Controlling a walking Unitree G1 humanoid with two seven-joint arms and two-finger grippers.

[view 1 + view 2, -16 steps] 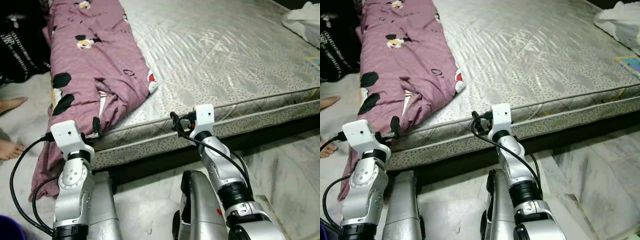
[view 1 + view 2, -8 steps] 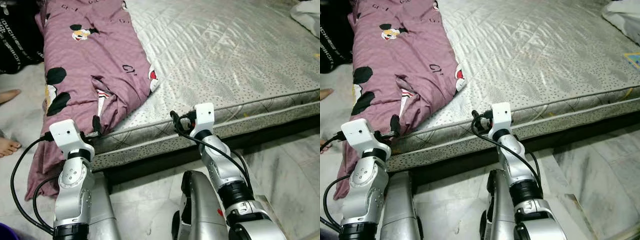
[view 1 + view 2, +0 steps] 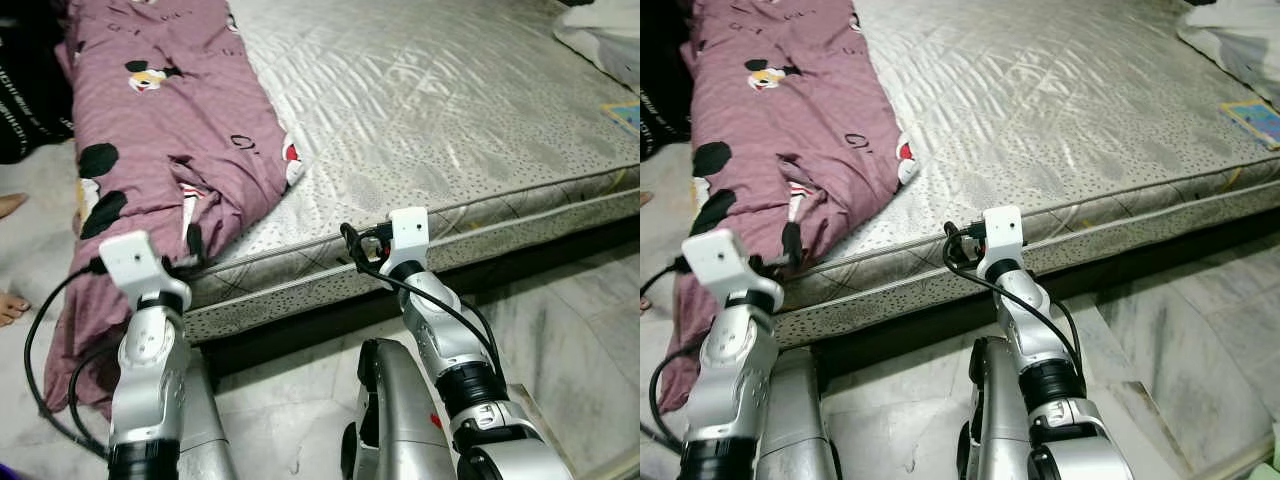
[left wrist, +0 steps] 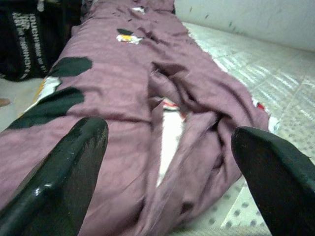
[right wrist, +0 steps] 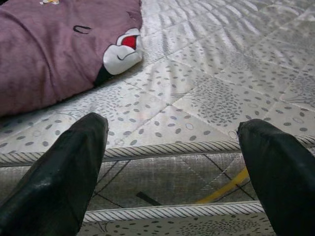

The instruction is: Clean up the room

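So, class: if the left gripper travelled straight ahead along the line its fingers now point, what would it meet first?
Most likely the purple blanket. The left gripper is open, and the crumpled folds hanging over the mattress edge lie directly between and beyond its fingers. Depth is unclear, but nothing else appears in that line.

My two arms are silver metal, built from rounded segments with black rings at the joints. Each wrist carries a small white box. Black cables loop from these boxes down along the arms. My jaws are long, black and glossy, with rounded tips.
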